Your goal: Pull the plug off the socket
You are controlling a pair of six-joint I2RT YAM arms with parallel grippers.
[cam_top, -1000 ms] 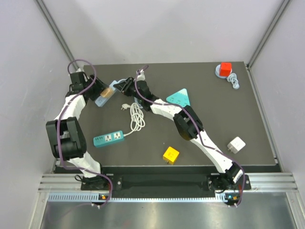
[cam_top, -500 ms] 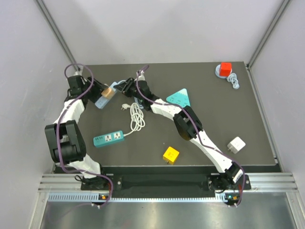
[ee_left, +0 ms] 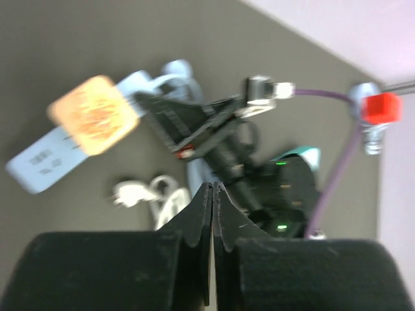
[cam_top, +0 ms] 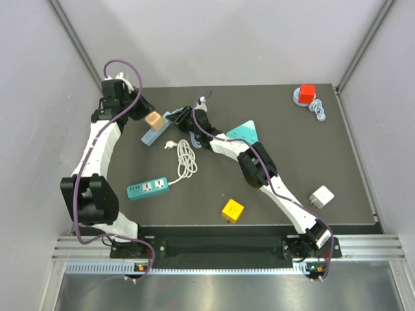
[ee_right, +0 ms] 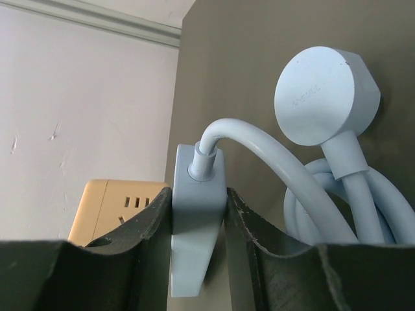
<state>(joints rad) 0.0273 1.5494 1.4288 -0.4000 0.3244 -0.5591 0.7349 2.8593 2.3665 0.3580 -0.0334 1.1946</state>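
Observation:
The plug is a tan cube (cam_top: 154,120) resting on a light blue socket strip (cam_top: 150,135) at the table's back left. It appears blurred in the left wrist view, tan cube (ee_left: 94,115) over the strip (ee_left: 35,162). I cannot tell whether its pins are seated. My left gripper (cam_top: 143,111) is shut and empty, just left of the cube and apart from it; its fingers (ee_left: 204,214) are pressed together. My right gripper (cam_top: 176,118) is shut on the strip's cable end (ee_right: 194,214), with the tan cube (ee_right: 110,207) behind its left finger.
The strip's round blue plug (ee_right: 324,94) and coiled cable lie beside it. Also on the mat are a white cable (cam_top: 185,155), a teal power strip (cam_top: 148,188), a teal triangular socket (cam_top: 245,131), a yellow cube (cam_top: 232,210), a white adapter (cam_top: 321,196) and a red block (cam_top: 306,92).
My left gripper has let go of the tan cube, shut, and drawn back and up. The blue strip and the right gripper shifted slightly right.

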